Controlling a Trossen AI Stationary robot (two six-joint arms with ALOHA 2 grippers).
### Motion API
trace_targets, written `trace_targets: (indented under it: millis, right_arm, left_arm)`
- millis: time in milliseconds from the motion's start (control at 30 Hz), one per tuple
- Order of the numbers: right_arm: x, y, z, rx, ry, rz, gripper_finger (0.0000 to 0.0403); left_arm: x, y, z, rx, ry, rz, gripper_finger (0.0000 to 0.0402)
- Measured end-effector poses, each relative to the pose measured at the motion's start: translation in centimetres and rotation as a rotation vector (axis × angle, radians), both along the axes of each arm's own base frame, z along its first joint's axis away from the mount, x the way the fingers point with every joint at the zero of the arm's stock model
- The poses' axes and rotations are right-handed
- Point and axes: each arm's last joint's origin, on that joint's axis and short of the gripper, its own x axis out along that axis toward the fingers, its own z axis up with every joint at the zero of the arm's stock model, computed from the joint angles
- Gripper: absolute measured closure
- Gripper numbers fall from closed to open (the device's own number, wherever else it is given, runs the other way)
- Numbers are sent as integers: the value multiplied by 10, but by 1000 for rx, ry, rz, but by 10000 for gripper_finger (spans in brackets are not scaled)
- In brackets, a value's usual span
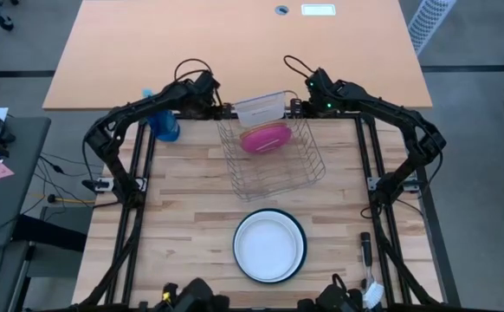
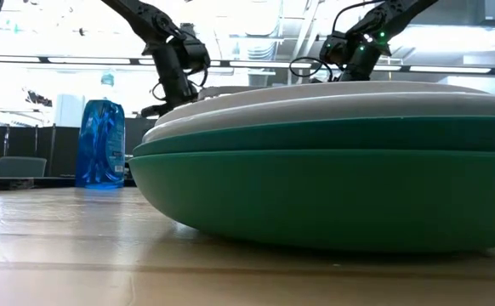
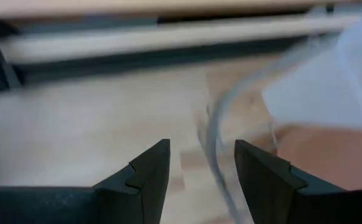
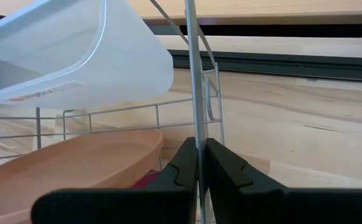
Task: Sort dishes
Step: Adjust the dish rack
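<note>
Fingers of the right gripper pinch the rack wire, salmon plate just beside; left fingers spread.

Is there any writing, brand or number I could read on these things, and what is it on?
None can be read.
The clear plastic tub in the wire rack bears a small reddish label, too blurred to read.
The blue soap bottle shows no readable label.
The plates are plain.

White plate stacked on green; pink plate tilted, racked.
</note>
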Motion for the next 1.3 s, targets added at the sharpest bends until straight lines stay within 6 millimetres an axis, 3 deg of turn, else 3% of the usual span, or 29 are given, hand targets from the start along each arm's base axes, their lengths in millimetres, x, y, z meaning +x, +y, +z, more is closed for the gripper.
trace_targets:
  millis: [367, 767, 1300]
  right_arm:
    - [1, 1, 0, -2, -2, 5, 374]
    - [6, 3, 2, -3, -33, -2, 374]
    - [5, 0, 3, -5, -50, -34, 369]
  left_arm:
    - [-7, 18, -13, 126, -45, 62, 228]
    - [-20, 44, -3, 281, -96, 117, 228]
    - [-21, 51, 2, 378, -84, 40, 228]
